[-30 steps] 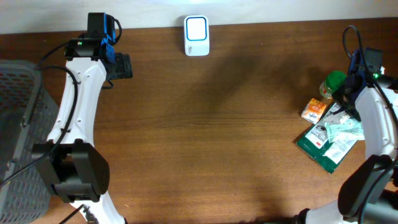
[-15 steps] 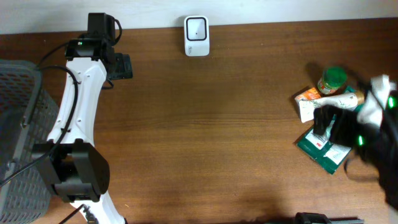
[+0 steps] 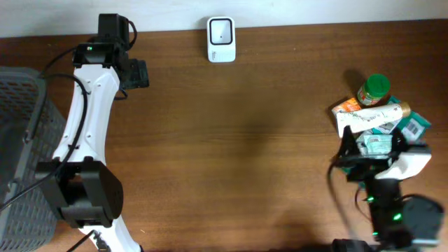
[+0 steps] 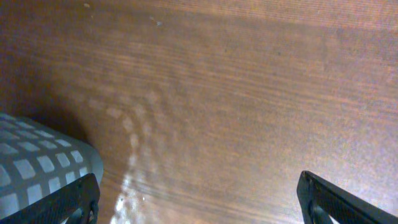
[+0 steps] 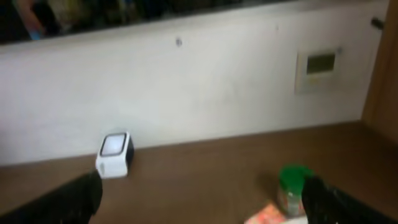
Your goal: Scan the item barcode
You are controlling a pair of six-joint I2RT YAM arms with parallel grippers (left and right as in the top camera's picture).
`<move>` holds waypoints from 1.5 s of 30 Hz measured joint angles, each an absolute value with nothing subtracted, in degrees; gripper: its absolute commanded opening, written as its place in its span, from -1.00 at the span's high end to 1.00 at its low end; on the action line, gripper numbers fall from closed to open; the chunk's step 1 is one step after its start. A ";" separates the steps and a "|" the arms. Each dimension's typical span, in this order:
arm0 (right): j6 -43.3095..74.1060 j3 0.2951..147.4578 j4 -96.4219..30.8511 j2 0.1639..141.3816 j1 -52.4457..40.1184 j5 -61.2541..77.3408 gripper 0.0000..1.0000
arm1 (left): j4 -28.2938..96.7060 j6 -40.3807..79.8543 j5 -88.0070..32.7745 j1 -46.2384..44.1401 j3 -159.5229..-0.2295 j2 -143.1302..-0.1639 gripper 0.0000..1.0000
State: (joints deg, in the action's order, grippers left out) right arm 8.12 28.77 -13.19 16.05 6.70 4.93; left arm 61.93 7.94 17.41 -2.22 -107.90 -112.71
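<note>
The barcode scanner [image 3: 221, 40], a small white box with a dark window, stands at the table's far edge; the right wrist view shows the scanner [image 5: 115, 153] against the wall. The items lie heaped at the right: a green-lidded jar [image 3: 373, 89], an orange box [image 3: 348, 107], a white tube [image 3: 371, 116] and green packets [image 3: 381, 143]. My right gripper [image 3: 372, 148] hangs open over the near side of this heap, holding nothing. The jar [image 5: 292, 186] shows by its right finger. My left gripper [image 3: 134, 74] is open and empty at the far left, far from the items.
A grey mesh basket [image 3: 17, 147] stands at the table's left edge, and the basket's corner [image 4: 37, 168] appears in the left wrist view. Bare brown wood spans the stretch between the scanner and the heap. A white wall runs behind the table.
The right arm swung from the right edge down to the lower right, and its gripper went from shut to open. The heap has shifted and the white tube now shows. The left arm is still.
</note>
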 measured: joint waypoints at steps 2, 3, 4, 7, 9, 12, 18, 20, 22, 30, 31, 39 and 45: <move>7.55 14.63 -4.36 9.34 4.73 5.06 -0.97 | 61.69 7.94 17.41 -2.22 -107.90 -112.73 -0.98; 6.11 10.41 -0.51 7.46 3.27 5.06 -0.97 | 61.80 7.94 17.39 -2.22 -107.90 -112.73 -0.99; 5.43 8.34 1.76 6.52 2.63 5.06 -0.97 | 61.84 7.94 17.41 -2.22 -107.90 -112.71 -0.99; 4.03 1.23 2.79 2.46 1.98 4.80 -0.97 | 61.78 7.94 17.43 -2.22 -107.90 -112.73 -0.98; 3.84 0.62 0.36 0.97 1.98 4.80 -0.97 | 61.76 7.92 17.41 -2.22 -107.90 -112.73 -0.98; 3.81 0.60 -3.81 0.80 1.96 4.56 -0.97 | 61.76 7.92 17.41 -2.22 -107.90 -112.73 -0.98; 3.86 0.62 -3.81 0.80 1.96 4.56 -0.97 | 61.76 7.92 17.41 -2.22 -107.90 -112.73 -0.98; 3.86 0.62 -3.81 0.80 1.96 4.54 -0.97 | 61.76 7.94 17.41 -2.22 -107.90 -112.73 -0.98; 3.88 0.60 -3.81 0.80 1.96 4.56 -0.97 | 61.76 7.92 17.41 -2.22 -107.90 -112.73 -0.98; 3.84 0.60 -3.84 0.80 1.96 4.47 -0.97 | 61.80 7.92 17.39 -3.36 -106.54 -106.78 -0.98; 3.84 0.60 -3.86 0.80 1.96 4.40 -0.97 | 61.34 7.94 17.39 -3.44 -104.05 -101.62 -0.98; 3.84 0.62 -3.81 0.71 1.83 4.38 -0.97 | 22.92 9.17 25.30 -3.31 -41.65 -45.50 -0.97; 3.86 0.60 -3.86 0.69 1.80 4.34 -0.97 | -7.16 1.87 14.48 -3.31 -4.32 -11.38 -0.98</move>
